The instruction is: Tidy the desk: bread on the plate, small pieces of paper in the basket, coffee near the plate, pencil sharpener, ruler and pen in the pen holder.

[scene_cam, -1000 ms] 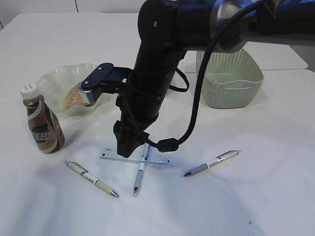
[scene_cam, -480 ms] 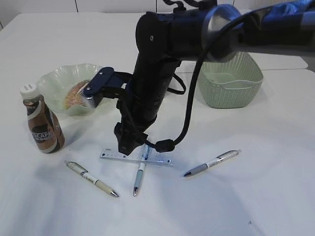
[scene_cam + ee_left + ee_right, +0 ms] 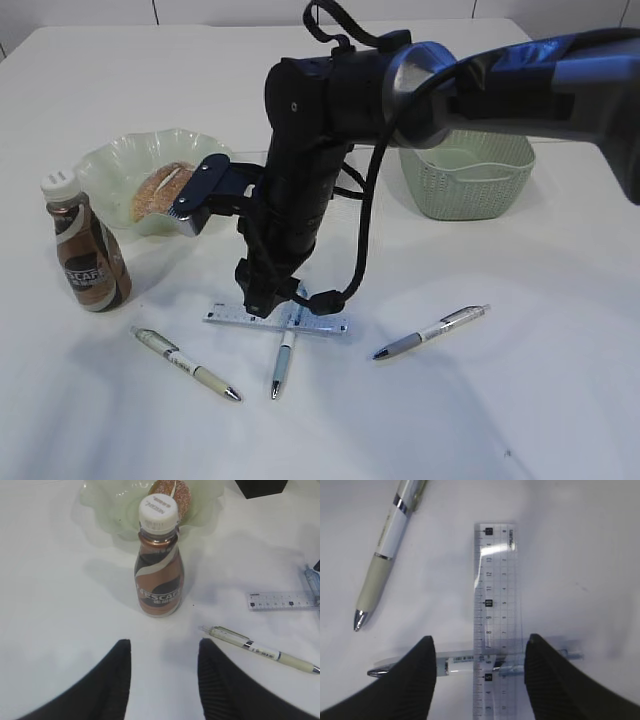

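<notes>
The right pincer hangs low over the middle of the white worktop, jaws spread wide and empty, straddling the spot where the clear ruler lies across a transparent pen. From the wrist view the ruler runs straight between the 2 fingers while the pen lies crosswise under it, so a close here would likely catch the ruler by its long edges, and the pen beneath could be dragged along; that looks like the reason for lining up square to the ruler. The fingertips do not touch the worktop. A white pen with a cream grip lies just beside, well clear of the jaws, and a grey pen sits further right. Over on the left, the left pincer is held back, half open and holding nothing, looking straight at the coffee bottle, which stands upright right by the pale green plate. The bread is on that plate, so those 2 jobs look settled. The green basket waits at the back right. No pen holder or pencil sharpener shows in any view, so where the ruler is headed is unclear from here.
</notes>
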Robot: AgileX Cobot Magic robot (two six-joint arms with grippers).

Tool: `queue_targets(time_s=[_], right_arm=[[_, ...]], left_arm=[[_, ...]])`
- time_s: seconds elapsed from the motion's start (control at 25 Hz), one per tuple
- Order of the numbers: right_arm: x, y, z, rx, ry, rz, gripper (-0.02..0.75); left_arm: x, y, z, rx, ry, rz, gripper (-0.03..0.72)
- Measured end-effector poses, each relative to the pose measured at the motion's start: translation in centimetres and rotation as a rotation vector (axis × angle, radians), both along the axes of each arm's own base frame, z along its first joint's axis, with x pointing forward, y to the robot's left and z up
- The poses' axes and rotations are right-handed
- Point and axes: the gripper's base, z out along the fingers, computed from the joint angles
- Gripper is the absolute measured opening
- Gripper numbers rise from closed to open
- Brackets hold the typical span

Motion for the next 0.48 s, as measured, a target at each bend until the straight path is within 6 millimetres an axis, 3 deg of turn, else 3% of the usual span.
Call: queue_targets(time_s=[0.48], right_arm=[[0.6, -0.1, -2.3, -0.062, 0.006, 0.014, 0.448]], left_arm=[[0.0, 0.0, 0.0, 0.001, 0.004, 0.0, 0.31]])
